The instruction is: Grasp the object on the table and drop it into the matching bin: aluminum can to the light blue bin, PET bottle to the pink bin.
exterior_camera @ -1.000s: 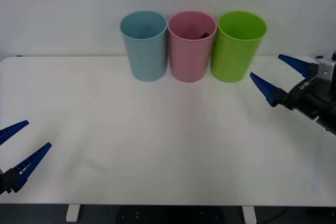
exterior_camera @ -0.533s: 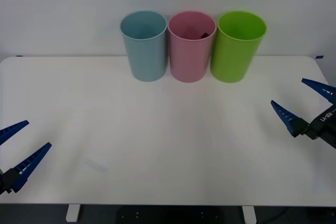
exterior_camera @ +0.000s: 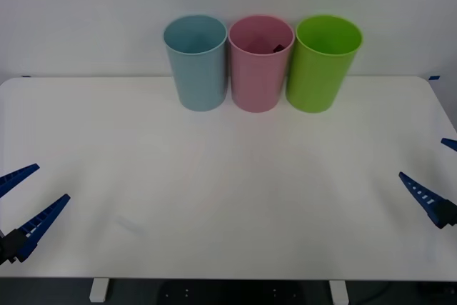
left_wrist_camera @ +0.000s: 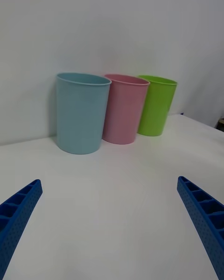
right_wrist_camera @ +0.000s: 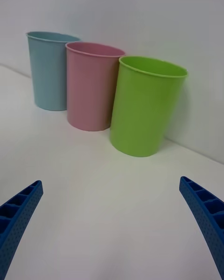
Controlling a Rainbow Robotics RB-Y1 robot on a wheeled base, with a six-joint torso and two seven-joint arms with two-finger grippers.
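Bottle binned, right arm still backing off

A dark shape, likely the PET bottle (exterior_camera: 277, 48), peeks inside the pink bin (exterior_camera: 260, 64), between light blue bin (exterior_camera: 196, 62) and green bin (exterior_camera: 323, 63). Right gripper (exterior_camera: 441, 180) and left gripper (exterior_camera: 20, 208) are spread and empty at the table (exterior_camera: 228, 191) edges; best just keep clear

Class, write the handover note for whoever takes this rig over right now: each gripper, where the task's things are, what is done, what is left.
Left gripper: open, empty, raised at the table's near left edge.
Right gripper: open, empty, at the near right edge.
Light blue bin, pink bin and green bin: upright in a row at the far edge.
A dark object shows inside the pink bin, probably the PET bottle.
Done: apparently the drop.
Left: nothing lies on the tabletop to grasp.
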